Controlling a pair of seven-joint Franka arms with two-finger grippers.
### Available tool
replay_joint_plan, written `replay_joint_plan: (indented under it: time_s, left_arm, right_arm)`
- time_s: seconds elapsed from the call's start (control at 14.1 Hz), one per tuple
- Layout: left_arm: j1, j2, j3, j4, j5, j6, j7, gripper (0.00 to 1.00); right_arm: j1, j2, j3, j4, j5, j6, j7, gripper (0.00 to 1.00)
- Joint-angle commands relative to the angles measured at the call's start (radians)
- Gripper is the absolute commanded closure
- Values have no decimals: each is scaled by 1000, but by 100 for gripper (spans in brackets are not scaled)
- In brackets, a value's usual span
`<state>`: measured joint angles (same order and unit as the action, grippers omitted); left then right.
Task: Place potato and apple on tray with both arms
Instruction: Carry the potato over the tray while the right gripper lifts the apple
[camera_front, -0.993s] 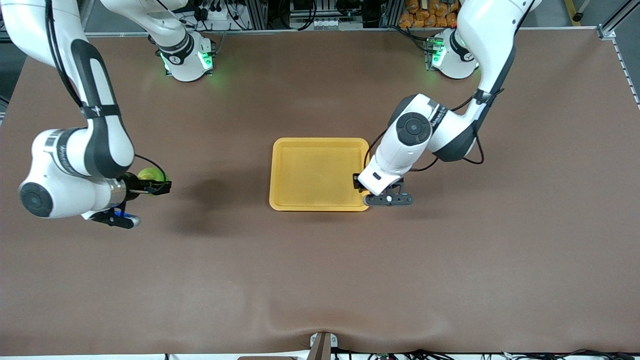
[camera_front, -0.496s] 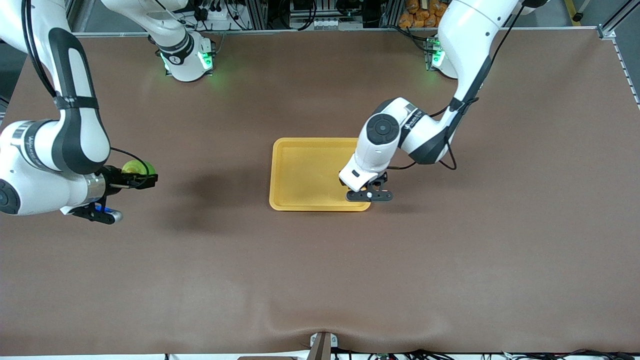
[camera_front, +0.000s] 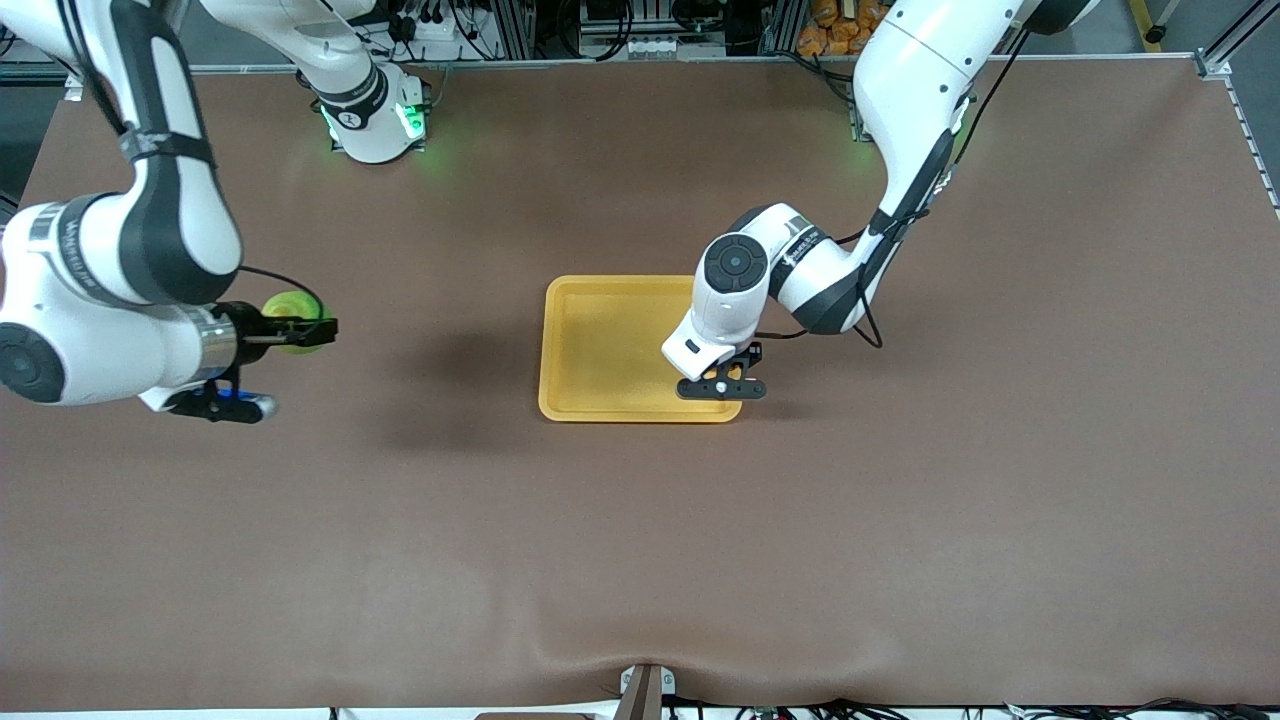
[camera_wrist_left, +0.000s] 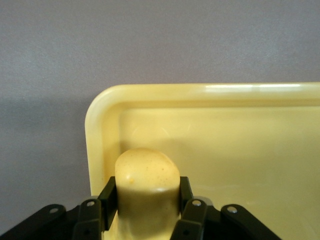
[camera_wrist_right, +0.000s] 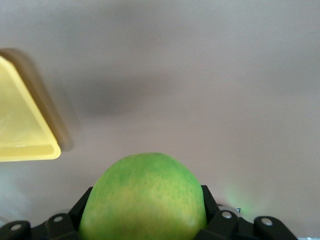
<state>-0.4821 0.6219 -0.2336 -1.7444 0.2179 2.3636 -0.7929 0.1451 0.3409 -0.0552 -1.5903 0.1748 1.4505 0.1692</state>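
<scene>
**Both pieces gripped, tray not yet loaded**

Both feel light, firm and rounded, apt to slip, so I hold each across its middle. My left gripper pinches the potato over the tray corner. My right gripper pinches the apple above the table, well apart from the tray.

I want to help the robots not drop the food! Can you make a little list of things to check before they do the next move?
1. Left gripper shut on the potato: ok.
2. Potato over the tray, at its corner toward the left arm's end: ok.
3. Right gripper shut on the apple: ok.
4. Apple over the tray: not ok, it hangs over the bare table toward the right arm's end.
5. Room in the tray for both: ok, nothing lies in it.
6. How high the potato hangs above the tray floor: cannot tell.
</scene>
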Motion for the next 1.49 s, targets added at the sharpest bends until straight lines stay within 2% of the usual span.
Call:
replay_joint_plan:
  time_s: [0.0,0.14,0.57,0.64,0.71,0.78,0.85,0.92,1.21,1.42]
  left_arm:
    - [-24,21,13,29,31,-23,-37,100]
    - [-23,27,13,28,41,-23,-37,100]
    - [-23,39,11,29,92,-23,-81,100]
    - [-21,39,11,28,92,-23,-81,97]
    - [-20,41,11,28,92,-23,-89,90]
    - [-18,41,11,29,92,-23,-107,70]
    - [-16,41,11,29,92,-23,-126,40]
    - [-16,41,11,28,93,-23,-131,0]
    - [-4,30,11,29,93,-23,-129,0]
    - [43,-20,10,36,95,-58,-121,0]
  right_arm:
    - [39,-49,-3,-45,46,-4,70,100]
    - [42,-60,-3,-62,107,-4,82,100]
    - [191,-74,-3,-132,107,93,228,100]
    - [208,-73,-3,-132,107,109,257,100]
    - [233,-68,-3,-132,107,126,278,100]
    - [252,-66,-5,-132,107,145,298,100]
    - [269,-63,-5,-134,107,165,320,100]
    - [284,-62,-5,-145,107,189,343,100]
    - [324,-60,-3,-209,107,298,358,100]
    - [373,-37,-3,-234,107,375,424,100]
